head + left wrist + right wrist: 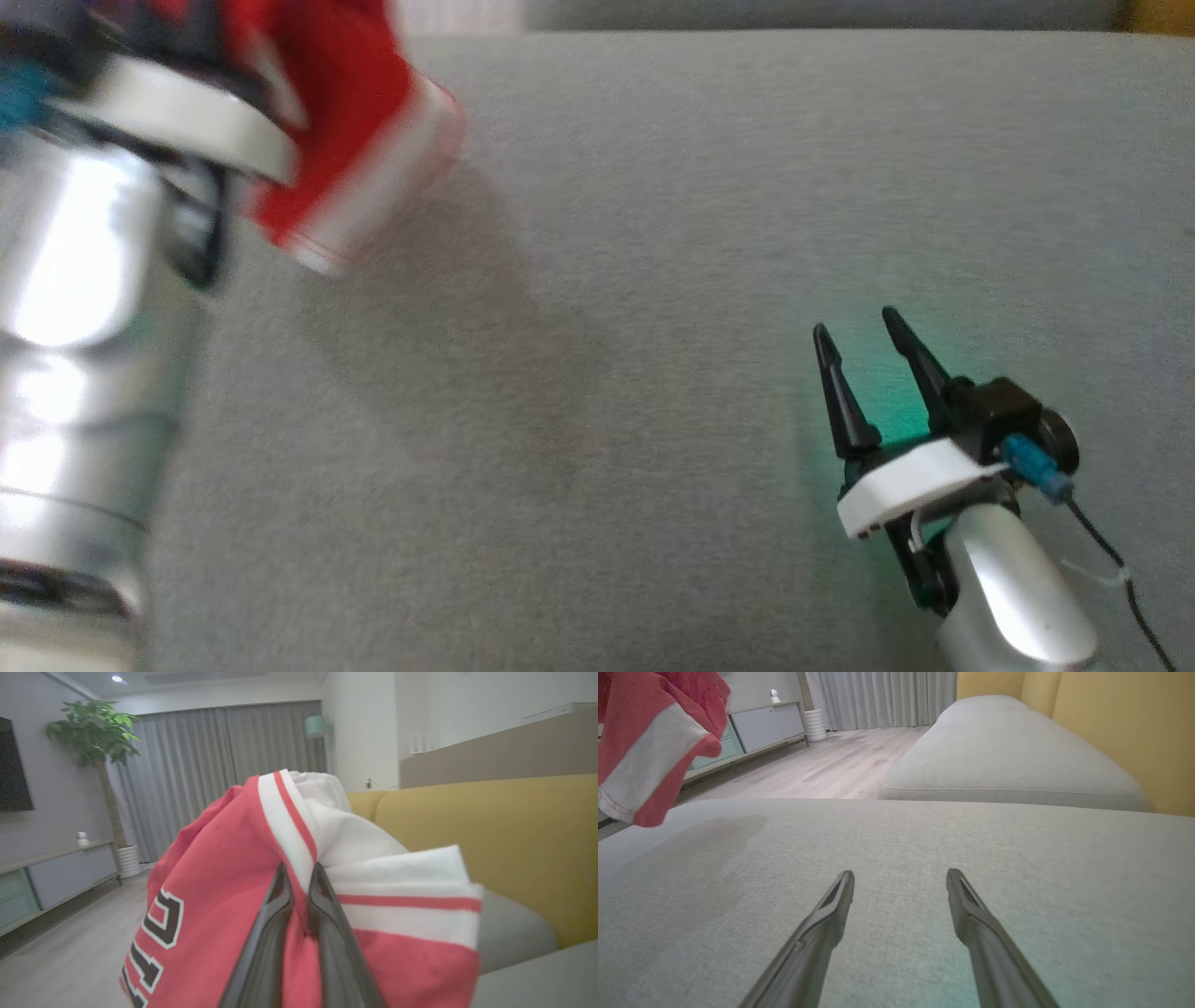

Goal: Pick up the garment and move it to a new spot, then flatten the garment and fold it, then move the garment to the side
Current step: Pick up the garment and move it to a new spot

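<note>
Left wrist view — left gripper (pixel 299 877) pinching the red-and-white garment (pixel 210 872).
Cloth bunches around and above its pressed jaws, clear of the grey cushion (pixel 924 835) — right gripper (pixel 900 882) jaws spread, garment well off to their left.

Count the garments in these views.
1: a red-and-white jersey, bunched and pinched in the left gripper, jaws shut, hanging above the grey cushion. Its folds could hide a second piece.

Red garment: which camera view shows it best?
Left wrist view: the red garment is close and sharp, showing white trim and black lettering, pinched by the left end effector. Head view shows a blurred corner; right wrist view, a hanging edge.
</note>
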